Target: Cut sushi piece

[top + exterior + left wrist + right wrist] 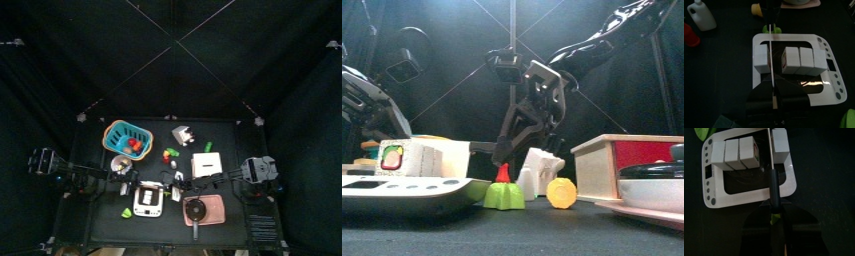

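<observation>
- Meanwhile, the right claw [773,203] gripped a knife [771,173], its blade running straight ahead between sushi pieces [741,152] on the white board [747,198].
- Left claw [773,95]: grip unclear.

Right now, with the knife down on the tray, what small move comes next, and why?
Probably lift the knife straight up: its blade already lies in a gap between one piece and the other three, so the cut looks done.
</observation>
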